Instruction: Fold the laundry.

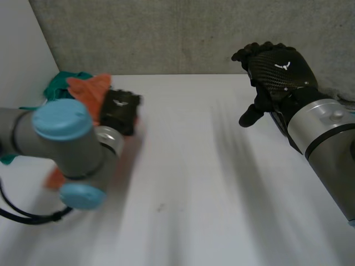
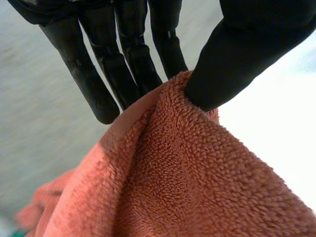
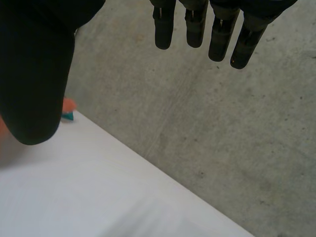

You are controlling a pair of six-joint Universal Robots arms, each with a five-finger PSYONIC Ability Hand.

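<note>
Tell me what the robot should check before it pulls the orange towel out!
1. Left hand pinches the towel between thumb and fingers: ok.
2. Right hand open, holding nothing: ok.
3. Room on the table for spreading: ok.
4. Towel free of the green cloth: cannot tell.
5. Pinch is at a corner: cannot tell.

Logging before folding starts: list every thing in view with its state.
orange towel: bunched, unfolded, pinched at a fold.
green cloth: crumpled, lying behind the orange towel.
left robot hand: shut on the orange towel, thumb pressing it against the fingers.
right robot hand: open, raised, holding nothing.
</note>
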